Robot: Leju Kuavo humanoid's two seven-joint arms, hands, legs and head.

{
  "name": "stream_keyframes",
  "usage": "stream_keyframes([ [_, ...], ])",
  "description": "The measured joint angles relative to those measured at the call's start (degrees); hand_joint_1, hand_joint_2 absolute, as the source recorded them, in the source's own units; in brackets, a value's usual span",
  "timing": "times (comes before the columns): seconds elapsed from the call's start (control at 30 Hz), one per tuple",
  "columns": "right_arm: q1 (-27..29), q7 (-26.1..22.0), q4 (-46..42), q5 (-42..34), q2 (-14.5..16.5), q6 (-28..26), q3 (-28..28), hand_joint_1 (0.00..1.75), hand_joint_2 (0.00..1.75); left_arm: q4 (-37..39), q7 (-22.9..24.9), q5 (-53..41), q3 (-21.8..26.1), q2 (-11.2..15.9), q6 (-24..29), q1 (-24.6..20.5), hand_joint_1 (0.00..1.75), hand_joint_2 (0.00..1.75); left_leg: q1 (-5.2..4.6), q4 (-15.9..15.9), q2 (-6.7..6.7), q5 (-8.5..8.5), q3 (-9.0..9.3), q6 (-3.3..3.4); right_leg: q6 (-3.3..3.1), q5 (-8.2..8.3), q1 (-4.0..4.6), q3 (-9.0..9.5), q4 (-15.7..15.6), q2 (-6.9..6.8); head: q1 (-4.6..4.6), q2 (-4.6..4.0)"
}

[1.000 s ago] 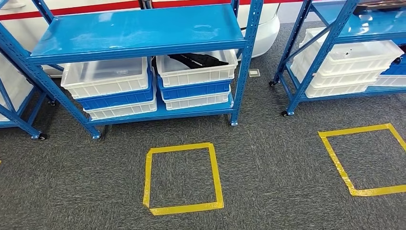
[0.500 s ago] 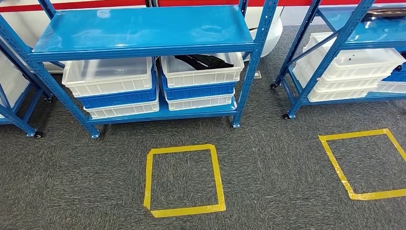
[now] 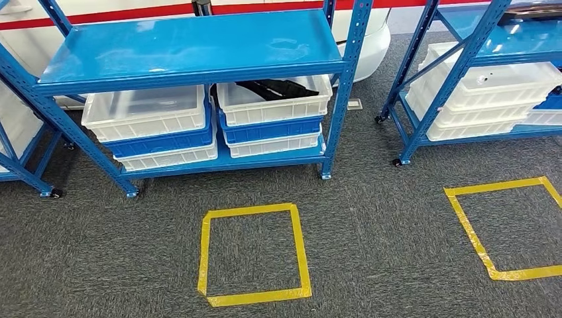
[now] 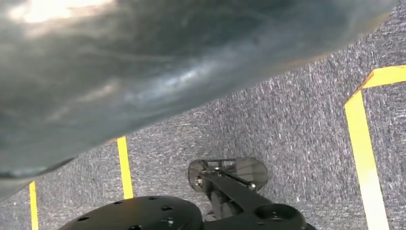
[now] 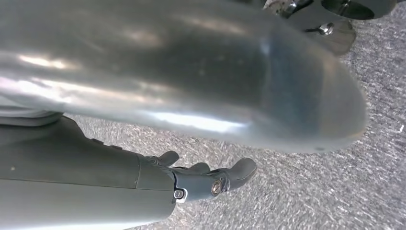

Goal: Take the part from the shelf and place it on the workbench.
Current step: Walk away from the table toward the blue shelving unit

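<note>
Fingers of the right hand hang loosely apart over the grey carpet, holding nothing; the left hand's state I cannot tell. Well away from them, the part, black and elongated, lies in the top white bin on the blue shelf.

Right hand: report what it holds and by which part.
Nothing is held. The right hand hangs over grey carpet with nothing between its fingers. The black part lies in its white bin on the shelf.
</note>
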Motion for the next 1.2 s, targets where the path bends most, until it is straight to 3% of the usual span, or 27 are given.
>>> stream_keyframes([
  [0.07,0.03,-0.24,0.0,0.25,0.04,-0.29,0.28,0.0,0.0,-0.01,0.0,0.08,0.2,0.02,0.01,0.03,0.0,0.0,0.24,-7.03,0.03,4.4,2.94,0.09,0.39,-0.42,-0.06,0.56,0.02,0.25,-0.02,0.0],
  [0.13,0.0,-0.44,0.0,0.32,0.08,-0.19,0.55,0.0,0.0,-0.02,-0.03,0.09,0.39,0.02,0.01,-0.03,0.0,0.0,0.18,-13.06,-0.05,6.62,5.76,0.3,1.08,-0.93,0.24,0.73,0.1,0.38,-0.05,-0.01],
  [0.3,-0.05,-0.68,0.0,-0.21,0.09,1.62,0.65,0.0,0.0,-0.04,-0.09,-0.02,0.47,0.05,-0.06,-0.04,0.0,0.0,-0.27,-14.85,-0.25,6.66,6.43,1.96,2.45,-1.85,0.2,0.34,0.76,0.29,-0.05,-0.01],
  [0.37,-0.06,-0.69,0.0,-0.47,0.08,2.37,0.64,0.0,0.0,-0.04,-0.04,-0.23,0.47,0.07,-0.15,-0.07,0.0,0.0,-0.16,-15.09,-0.2,6.75,6.52,2.55,2.19,-4.33,0.27,-2.53,6.33,0.2,0.14,-0.01],
  [0.43,0.0,-0.63,0.0,-0.67,0.08,2.99,0.64,0.0,0.0,-0.04,0.02,-0.39,0.46,0.08,-0.24,-0.1,0.0,0.0,-0.3,-15.08,-0.18,6.6,6.54,2.92,1.84,-6.82,0.34,-6.8,13.79,0.19,0.28,-0.01],
  [0.47,0.06,-0.57,0.0,-0.73,0.07,3.2,0.64,0.0,0.0,-0.04,0.04,-0.42,0.46,0.08,-0.26,-0.1,0.0,0.0,-0.37,-15.07,-0.21,6.51,6.61,2.99,1.93,-7.07,0.36,-8.14,15.71,0.18,0.28,-0.01],
  [0.5,0.1,-0.51,0.0,-0.78,0.07,3.36,0.64,0.0,0.0,-0.04,0.08,-0.46,0.46,0.08,-0.27,-0.1,0.0,0.0,-0.42,-15.07,-0.27,6.4,6.73,3.04,2.21,-6.43,0.38,-8.47,15.5,0.18,0.29,-0.01],
  [0.53,0.11,-0.45,0.0,-0.81,0.06,3.52,0.64,0.0,0.0,-0.04,0.1,-0.49,0.46,0.08,-0.28,-0.1,0.0,0.0,-0.44,-15.07,-0.34,6.29,6.92,3.02,2.57,-5.01,0.42,-7.66,13.06,0.18,0.29,-0.01],
  [0.6,0.04,-0.43,0.0,-0.83,0.02,3.7,0.64,0.0,0.0,-0.04,0.14,-0.54,0.46,0.07,-0.28,-0.11,0.0,0.0,-0.55,-15.04,-0.47,5.95,7.32,2.8,2.88,-1.5,0.68,-4.37,5.19,0.12,0.31,-0.01],
  [0.67,-0.05,-0.43,0.0,-0.83,-0.01,3.78,0.64,0.0,0.0,-0.04,0.15,-0.58,0.46,0.05,-0.3,-0.14,0.0,0.0,-0.78,-15.02,-0.58,5.56,7.55,2.33,2.33,0.41,1.0,-2.19,0.61,0.08,0.28,-0.01],
  [0.73,-0.04,-0.42,0.0,-0.83,-0.03,3.8,0.63,0.0,0.0,-0.04,0.17,-0.6,0.46,0.06,-0.31,-0.15,0.0,0.0,-0.82,-15.15,-0.63,5.35,7.74,1.79,1.64,0.82,1.08,-1.76,0.05,0.1,0.28,-0.01],
  [0.8,-0.01,-0.41,0.0,-0.83,-0.02,3.81,0.63,0.0,0.0,-0.05,0.2,-0.63,0.46,0.1,-0.3,-0.14,0.0,0.0,-0.68,-14.14,-0.49,4.54,7.64,1.28,1.01,0.96,0.59,-1.27,-0.34,0.09,0.21,-0.01],
  [0.87,-0.02,-0.41,0.0,-0.82,0.03,3.82,0.64,0.0,0.0,-0.06,0.22,-0.67,0.46,0.14,-0.26,-0.12,0.0,0.0,-0.52,-9.11,-0.3,1.73,5.58,0.78,0.27,0.88,0.15,-0.61,-0.65,0.03,0.01,-0.01],
  [0.93,-0.03,-0.41,0.0,-0.79,0.07,3.88,0.64,0.0,0.0,-0.06,0.23,-0.8,0.46,0.14,-0.25,-0.12,0.0,0.0,-0.33,-1.48,-0.23,-1.41,1.58,0.3,-0.2,0.64,0.18,-0.27,-0.66,-0.02,-0.08,-0.01],
  [0.97,-0.01,-0.42,0.0,-0.74,0.08,3.94,0.64,0.0,0.0,-0.06,0.24,-0.86,0.46,0.14,-0.25,-0.1,0.0,0.0,-0.21,0.85,-0.21,-1.79,0.07,0.1,-0.25,0.53,0.19,-0.14,-0.65,0.01,-0.06,-0.01],
  [1.0,0.01,-0.42,0.0,-0.7,0.07,4.0,0.64,0.0,0.0,-0.06,0.24,-0.93,0.46,0.15,-0.25,-0.08,0.0,0.0,-0.08,1.06,-0.16,-0.98,-0.42,-0.03,-0.21,0.4,0.16,0.0,-0.64,0.09,-0.08,-0.01],
  [1.03,0.04,-0.43,0.0,-0.66,0.08,4.06,0.64,0.0,0.0,-0.06,0.23,-0.95,0.46,0.18,-0.25,-0.07,0.0,0.0,0.08,-1.07,-0.09,0.86,0.3,-0.11,-0.09,0.25,0.12,0.23,-0.62,0.2,-0.08,-0.01],
  [1.1,0.08,-0.48,0.0,-0.65,0.13,4.23,0.64,0.0,0.0,-0.06,0.16,-0.97,0.46,0.25,-0.26,-0.08,0.0,0.0,0.32,-8.85,0.02,5.04,3.83,-0.19,0.45,-0.22,0.18,0.74,-0.52,0.39,-0.13,-0.01],
  [1.13,0.06,-0.52,0.0,-0.65,0.15,4.29,0.63,0.0,0.0,-0.05,0.1,-0.99,0.45,0.26,-0.27,-0.13,0.0,0.0,0.35,-12.01,-0.03,6.24,5.33,-0.08,0.8,-0.49,0.33,0.79,-0.44,0.44,-0.17,-0.01],
  [1.2,0.0,-0.59,0.0,-0.67,0.13,4.36,0.62,0.0,0.0,-0.05,-0.01,-1.04,0.45,0.23,-0.29,-0.22,0.0,0.0,0.11,-14.51,-0.22,6.53,6.45,0.42,1.47,-0.82,0.59,0.66,-0.48,0.46,-0.15,-0.01],
])
